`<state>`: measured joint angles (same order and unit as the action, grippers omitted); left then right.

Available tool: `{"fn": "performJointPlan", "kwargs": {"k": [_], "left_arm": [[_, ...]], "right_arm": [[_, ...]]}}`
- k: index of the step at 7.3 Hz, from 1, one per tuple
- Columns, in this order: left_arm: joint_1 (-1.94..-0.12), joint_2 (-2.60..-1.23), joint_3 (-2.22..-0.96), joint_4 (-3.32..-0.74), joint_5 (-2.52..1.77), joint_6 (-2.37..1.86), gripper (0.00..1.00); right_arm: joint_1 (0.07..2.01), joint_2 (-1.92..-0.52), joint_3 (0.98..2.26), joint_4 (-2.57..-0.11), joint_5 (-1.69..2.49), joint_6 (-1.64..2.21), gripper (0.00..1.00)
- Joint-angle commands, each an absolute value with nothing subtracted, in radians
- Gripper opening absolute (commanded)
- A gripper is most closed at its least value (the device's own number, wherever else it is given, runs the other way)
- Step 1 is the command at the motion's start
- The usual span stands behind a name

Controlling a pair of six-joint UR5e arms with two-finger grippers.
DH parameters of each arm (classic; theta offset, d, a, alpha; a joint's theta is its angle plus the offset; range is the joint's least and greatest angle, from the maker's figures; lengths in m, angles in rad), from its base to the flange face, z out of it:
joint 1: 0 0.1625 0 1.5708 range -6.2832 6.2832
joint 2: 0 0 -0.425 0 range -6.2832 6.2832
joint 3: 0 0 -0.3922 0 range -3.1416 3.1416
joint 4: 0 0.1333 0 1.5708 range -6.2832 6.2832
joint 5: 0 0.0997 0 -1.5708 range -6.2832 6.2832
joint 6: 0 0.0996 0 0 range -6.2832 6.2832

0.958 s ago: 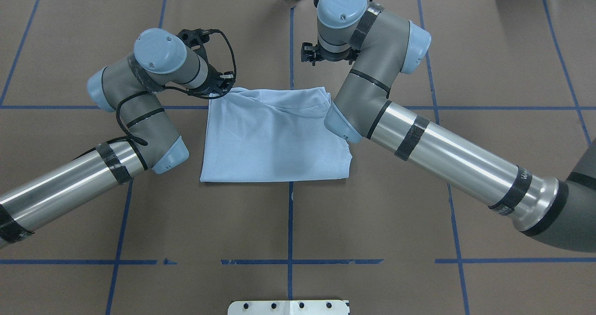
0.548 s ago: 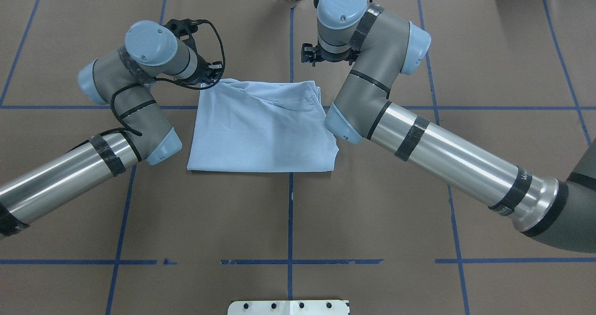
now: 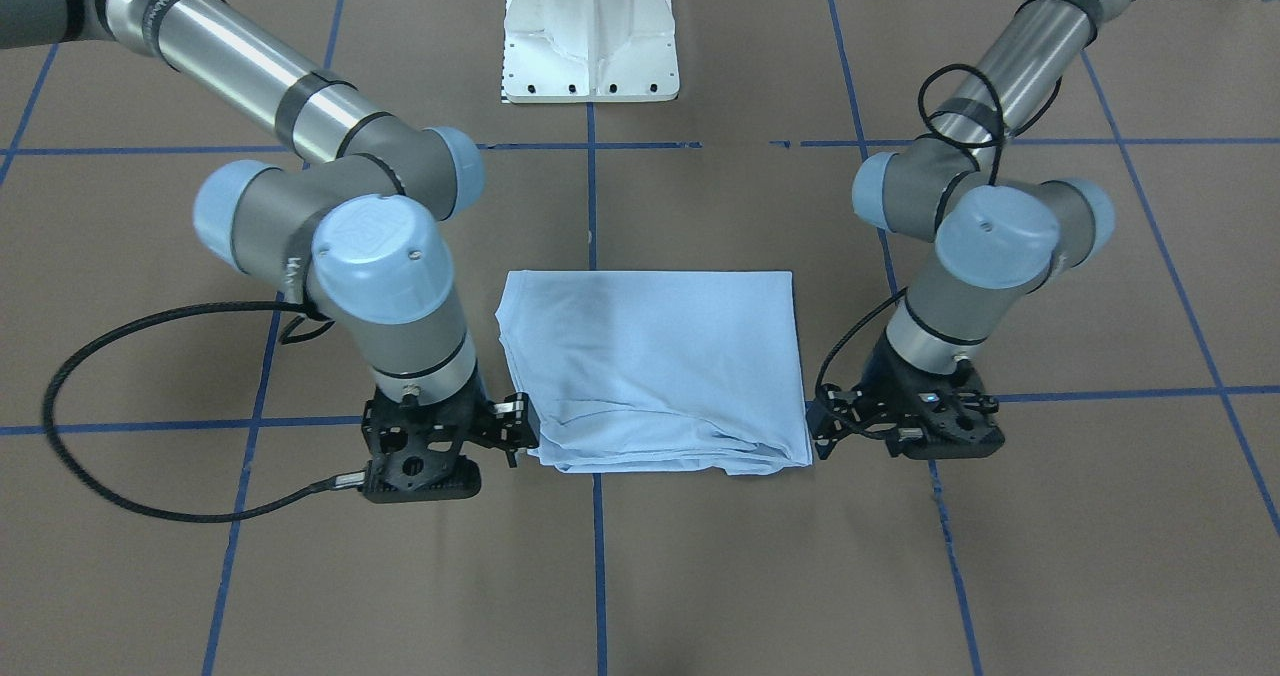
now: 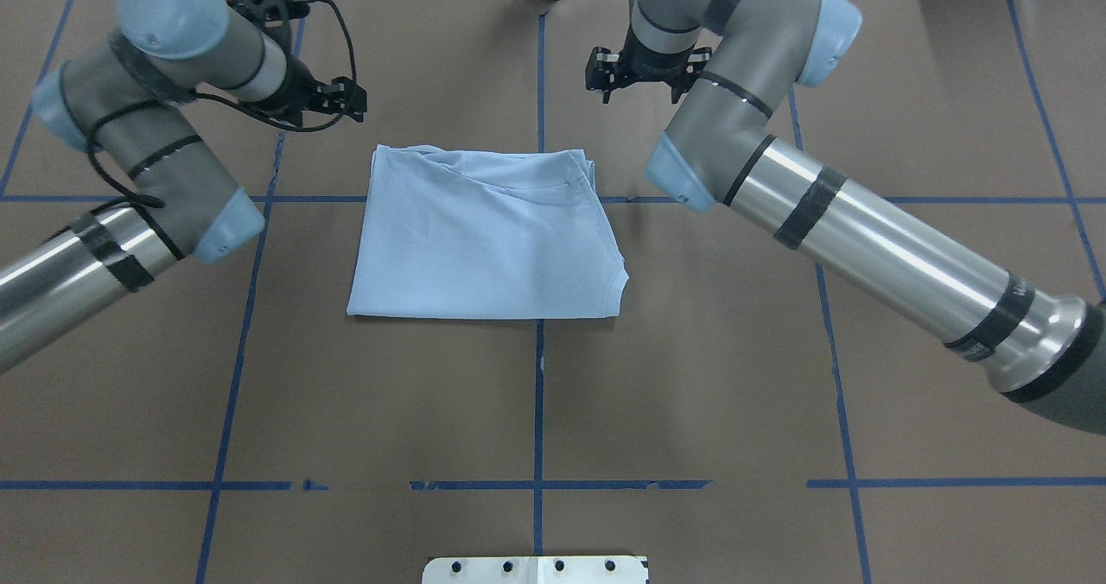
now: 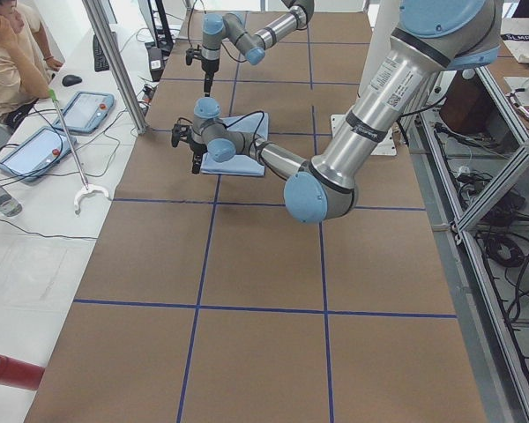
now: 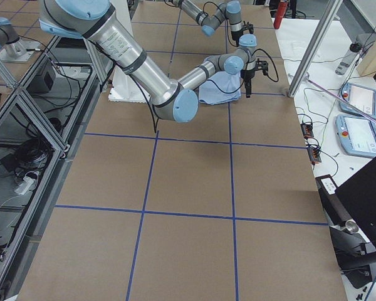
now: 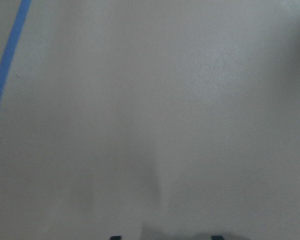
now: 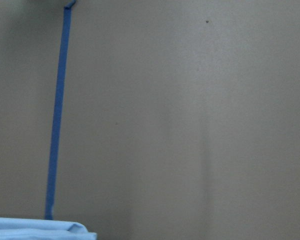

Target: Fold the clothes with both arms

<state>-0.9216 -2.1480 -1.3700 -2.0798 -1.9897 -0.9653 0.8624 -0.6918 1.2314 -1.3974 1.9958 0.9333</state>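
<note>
Light blue short-sleeved T-shirt (image 4: 488, 238) lies folded into a flat rectangle mid-bench, straddling the centre blue tape line (image 4: 537, 394) on the brown paper-covered bench (image 4: 734, 377). Robot-side edge is a clean crease. Operator-side edge is a loose stack of layers with a few ridges, and no print shows. Left fingers (image 3: 815, 421) hang off the stack's left corner, right fingers (image 3: 518, 406) off its right corner. Both are clear of the cloth in the overhead view. Left wrist cam shows bare bench plus two dark tips (image 7: 115, 237) well apart, so I read the left as open and empty. Right wrist cam shows bench and only a shirt corner at its bottom edge. The right fingers look parted in the front view, with nothing in them. I judge this as the retreat after the last fold. If it needed another fold, I'd come down on both stacked corners together and pinch every layer, not just the top one. Then lift low, carry both corners at matched speed toward the crease, square to the tape line, and release only once the cloth lies flat.
</note>
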Motion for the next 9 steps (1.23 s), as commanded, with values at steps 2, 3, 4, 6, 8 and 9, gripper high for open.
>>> {"fn": "performJointPlan", "kwargs": {"k": [2,3,4,6,8,9], "left_arm": [[-1.156,-1.991,-1.635,-1.745,-2.057,-0.411,1.00],[-1.245,-1.930,-1.669,-1.688,-2.113,-0.244,1.00],[-1.343,-1.869,-1.669,-1.686,-2.176,-0.091,1.00],[-1.519,-1.777,-1.663,-1.649,-2.209,0.100,1.00],[-1.583,-1.572,-1.692,-1.725,-2.207,0.196,1.00],[-1.592,-1.559,-1.662,-1.733,-2.206,0.205,1.00]], "right_arm": [[1.119,-0.921,1.536,-1.697,2.141,0.471,1.00],[1.209,-0.999,1.622,-1.795,2.175,0.281,1.00],[1.294,-1.068,1.676,-1.856,2.222,0.152,1.00],[1.453,-1.269,1.701,-1.859,2.351,-0.053,1.00],[1.549,-1.519,1.793,-1.809,2.364,-0.074,1.00],[1.586,-1.639,1.795,-1.751,2.362,-0.075,1.00]]}}
